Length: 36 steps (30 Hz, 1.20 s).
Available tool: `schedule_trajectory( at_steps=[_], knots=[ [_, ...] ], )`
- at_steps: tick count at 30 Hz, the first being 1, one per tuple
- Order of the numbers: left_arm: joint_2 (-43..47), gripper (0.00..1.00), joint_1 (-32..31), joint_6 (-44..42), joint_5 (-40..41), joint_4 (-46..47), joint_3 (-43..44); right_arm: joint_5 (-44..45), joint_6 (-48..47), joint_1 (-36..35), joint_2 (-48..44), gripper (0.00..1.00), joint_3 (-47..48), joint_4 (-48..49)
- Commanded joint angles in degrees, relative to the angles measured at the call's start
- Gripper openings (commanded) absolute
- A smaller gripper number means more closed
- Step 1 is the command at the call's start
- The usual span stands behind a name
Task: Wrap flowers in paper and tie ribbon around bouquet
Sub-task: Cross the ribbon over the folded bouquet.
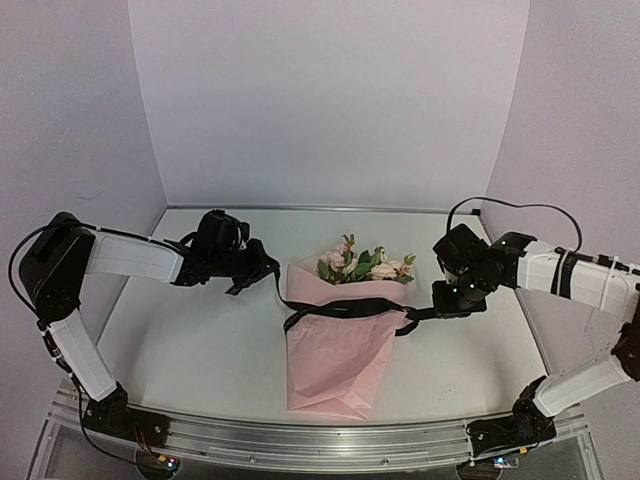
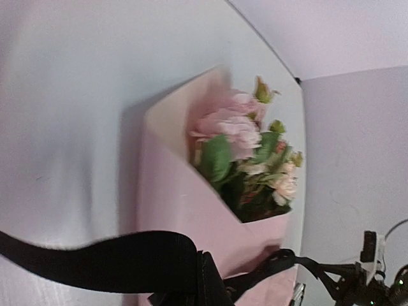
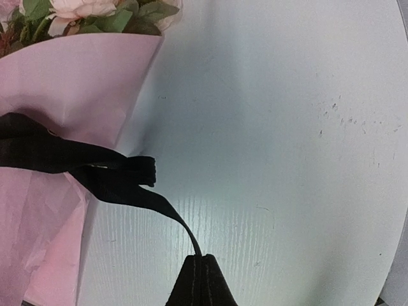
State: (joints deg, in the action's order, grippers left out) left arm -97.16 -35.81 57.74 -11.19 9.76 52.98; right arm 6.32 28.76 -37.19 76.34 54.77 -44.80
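The bouquet lies in the middle of my white table, wide end pointing away from the arm bases and folded narrow end toward them. The flowers, pink and cream with green leaves, poke out of the pink paper at the far end. The black ribbon crosses the paper just below the blossoms and bunches into a crossing or knot near the wrap's right edge; I cannot tell which.

One end climbs off the left side of the wrap to my left gripper. It hangs above the table to the left of the bouquet, pinched tight on that strand.

The other end runs right to my right gripper, low and just beside the wrap. In its wrist view the jaws are pressed together with the ribbon's tail clamped between them.
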Motion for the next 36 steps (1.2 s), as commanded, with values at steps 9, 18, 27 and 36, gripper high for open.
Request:
schedule_trajectory(
  at_steps=[9,18,27,36],
  knots=[
    [-1.79,0.0,-2.69,-13.04,-21.34,0.93,9.9,5.19,0.45,0.81,-6.62,0.0,7.99,-5.17],
    [0.04,0.0,-3.56,-12.52,-21.55,1.59,5.8,-1.66,3.28,-5.04,-15.61,0.0,4.66,-7.43],
    [0.37,0.0,-3.88,-11.38,-21.52,4.42,2.61,0.02,9.11,-12.39,-25.69,0.0,-4.99,-7.43],
    [-0.18,0.0,-4.51,-11.21,-20.23,3.4,1.47,-3.76,9.63,-16.4,-26.03,0.0,-8.73,-6.42]
  ],
)
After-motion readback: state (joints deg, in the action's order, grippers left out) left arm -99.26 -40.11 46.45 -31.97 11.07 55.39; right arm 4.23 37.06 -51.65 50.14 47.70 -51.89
